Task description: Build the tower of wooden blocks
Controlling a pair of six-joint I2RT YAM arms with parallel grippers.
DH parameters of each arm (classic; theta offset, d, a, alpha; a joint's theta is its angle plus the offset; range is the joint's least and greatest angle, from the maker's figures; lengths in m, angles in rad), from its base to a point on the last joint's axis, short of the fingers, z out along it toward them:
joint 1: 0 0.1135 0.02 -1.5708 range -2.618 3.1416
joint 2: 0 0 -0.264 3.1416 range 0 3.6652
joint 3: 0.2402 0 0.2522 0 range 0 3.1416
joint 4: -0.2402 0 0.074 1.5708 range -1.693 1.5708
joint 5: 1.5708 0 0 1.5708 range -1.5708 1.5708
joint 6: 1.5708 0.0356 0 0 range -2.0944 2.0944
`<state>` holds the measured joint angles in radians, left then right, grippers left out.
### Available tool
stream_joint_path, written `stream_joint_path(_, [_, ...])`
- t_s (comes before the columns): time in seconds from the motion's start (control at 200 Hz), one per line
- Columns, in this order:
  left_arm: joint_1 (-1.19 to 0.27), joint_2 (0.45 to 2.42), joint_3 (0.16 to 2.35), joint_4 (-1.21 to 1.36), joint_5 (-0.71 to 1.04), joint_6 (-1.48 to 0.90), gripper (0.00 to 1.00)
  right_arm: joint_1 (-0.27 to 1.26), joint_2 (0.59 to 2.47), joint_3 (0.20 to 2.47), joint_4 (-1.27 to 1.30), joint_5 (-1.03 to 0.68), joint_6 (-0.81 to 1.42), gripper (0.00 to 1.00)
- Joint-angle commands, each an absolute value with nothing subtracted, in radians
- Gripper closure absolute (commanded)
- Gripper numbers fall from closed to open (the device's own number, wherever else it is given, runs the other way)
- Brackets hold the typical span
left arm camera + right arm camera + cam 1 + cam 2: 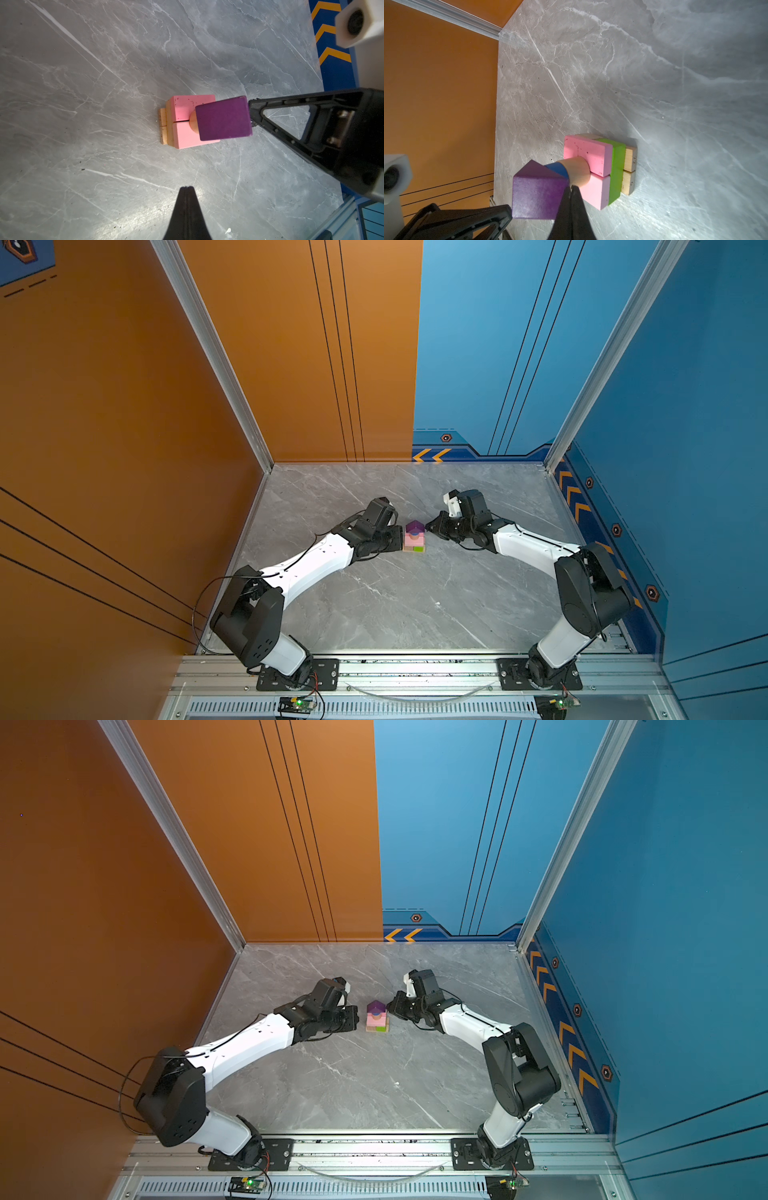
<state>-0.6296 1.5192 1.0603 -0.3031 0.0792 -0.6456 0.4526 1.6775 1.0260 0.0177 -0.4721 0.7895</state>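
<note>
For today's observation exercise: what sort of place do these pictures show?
Likely a robot lab test cell: a left arm and right arm bolted to an aluminium rail, a marble-look tabletop boxed in by wall panels, and a wood block tower.

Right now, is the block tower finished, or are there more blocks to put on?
It looks finished. The tower stands: tan bars at the bottom, then a green bar, pink slabs, two cylinders, and the purple peaked block on top. The left gripper and right gripper are shut, holding nothing. No other blocks are in view, so nothing seems left.
</note>
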Motion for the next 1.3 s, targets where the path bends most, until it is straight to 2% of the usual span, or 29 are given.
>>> stream_joint_path(0.0, [-0.63,1.537,1.074,-0.295,0.096,-0.659,1.0,0.456,1.669,1.041,-0.012,-0.482,0.793,1.0])
stream_joint_path(1.297, [-0.647,1.66,1.132,-0.204,0.15,-0.741,1.0,0.381,1.572,0.956,-0.008,-0.485,0.786,1.0])
